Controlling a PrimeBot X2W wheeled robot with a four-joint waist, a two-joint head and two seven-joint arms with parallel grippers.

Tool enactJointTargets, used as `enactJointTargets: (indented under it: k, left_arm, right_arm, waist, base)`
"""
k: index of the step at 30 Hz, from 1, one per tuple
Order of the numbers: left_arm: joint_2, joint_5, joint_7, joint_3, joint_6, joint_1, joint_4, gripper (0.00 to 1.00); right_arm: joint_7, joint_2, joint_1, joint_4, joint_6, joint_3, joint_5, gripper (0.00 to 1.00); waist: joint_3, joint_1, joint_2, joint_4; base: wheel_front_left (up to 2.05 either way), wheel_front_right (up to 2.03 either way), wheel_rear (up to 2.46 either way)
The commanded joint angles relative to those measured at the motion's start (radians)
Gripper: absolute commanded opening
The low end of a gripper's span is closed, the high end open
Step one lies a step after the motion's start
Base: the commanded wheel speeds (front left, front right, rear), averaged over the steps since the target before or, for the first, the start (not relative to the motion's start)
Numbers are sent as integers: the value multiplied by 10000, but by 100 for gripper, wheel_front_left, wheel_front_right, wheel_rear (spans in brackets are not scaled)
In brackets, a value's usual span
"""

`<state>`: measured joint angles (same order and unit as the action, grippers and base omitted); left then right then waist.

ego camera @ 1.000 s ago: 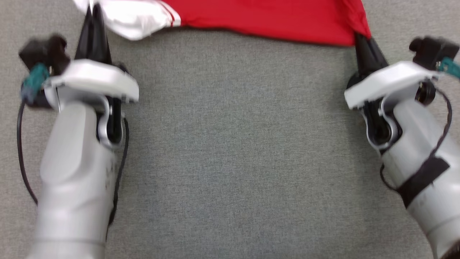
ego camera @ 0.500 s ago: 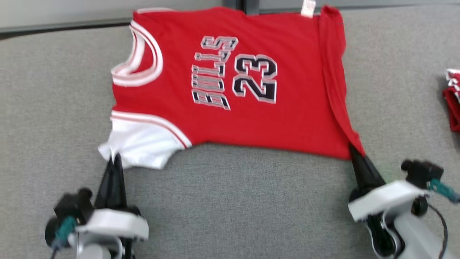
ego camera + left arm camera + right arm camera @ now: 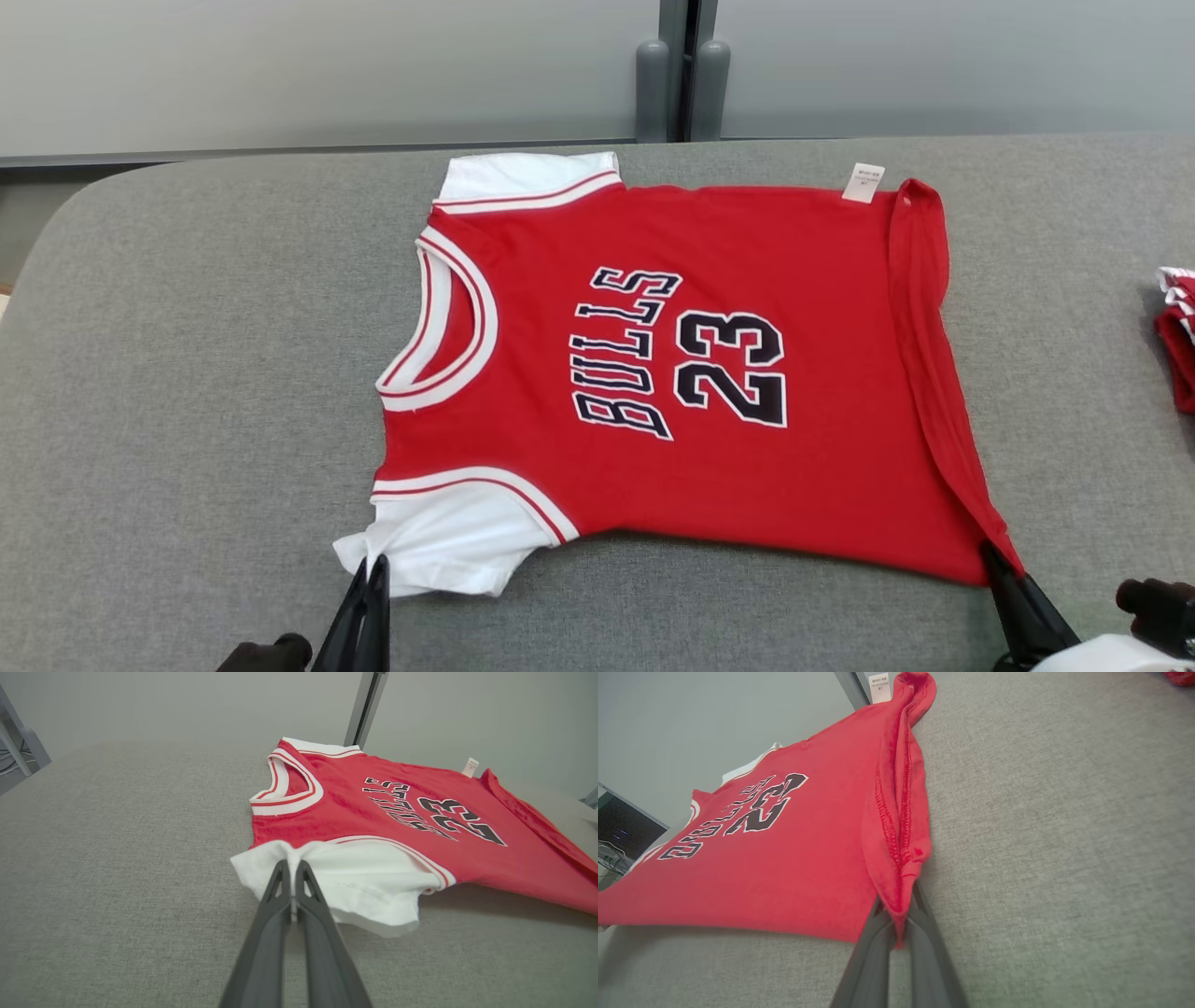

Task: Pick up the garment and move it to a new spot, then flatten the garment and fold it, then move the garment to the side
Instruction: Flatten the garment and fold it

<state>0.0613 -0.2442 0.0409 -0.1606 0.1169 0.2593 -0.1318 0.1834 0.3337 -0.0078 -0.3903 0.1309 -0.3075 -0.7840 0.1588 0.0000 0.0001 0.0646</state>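
Note:
The garment (image 3: 728, 467) is a red jersey with white sleeves and "BULLS 23" on its chest, spread on the grey table with its neck toward the left. My left gripper (image 3: 375, 564) is shut on the near white sleeve (image 3: 327, 877), pinching the cloth between its fingertips (image 3: 293, 865). At the lower right my right gripper (image 3: 990, 553) is shut on the near corner of the red hem (image 3: 896, 877), which bunches into a rolled fold along the jersey's right edge. A white label (image 3: 864, 182) sticks out at the far hem.
Grey padded table (image 3: 187, 373) with a rounded far-left corner. A second red and white cloth (image 3: 1178, 336) lies at the right edge. Behind the table stands a pale wall with a dark post (image 3: 686, 70).
The head camera has tilted up, so the whole jersey and the far wall now show while the arms have dropped to the bottom edge. Both grippers keep their hold on the jersey.

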Motion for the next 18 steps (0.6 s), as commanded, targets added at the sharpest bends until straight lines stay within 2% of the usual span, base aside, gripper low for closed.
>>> enactJointTargets:
  k: [1, 9, 18]
  left_arm:
    - [110, 47, -243, -34, 119, 240, -334, 0]
    - [412, 291, -1924, -431, 334, 1046, -2390, 0]
    - [488, 237, -2366, -422, 391, 847, -2501, 0]
  right_arm:
    - [-197, 33, 322, 158, -3, 230, 158, 0]
    - [-1789, -575, 1884, 1787, -3, 1657, 1125, 0]
    - [-2987, -1418, 2280, 3056, -3, 2695, 1961, 0]
  waist:
    - [-158, 0, -1, 108]
    - [-551, 0, -1, 100]
    - [-536, 0, -1, -93]
  base:
    - [0, 0, 0]
    - [0, 0, 0]
    - [0, 0, 0]
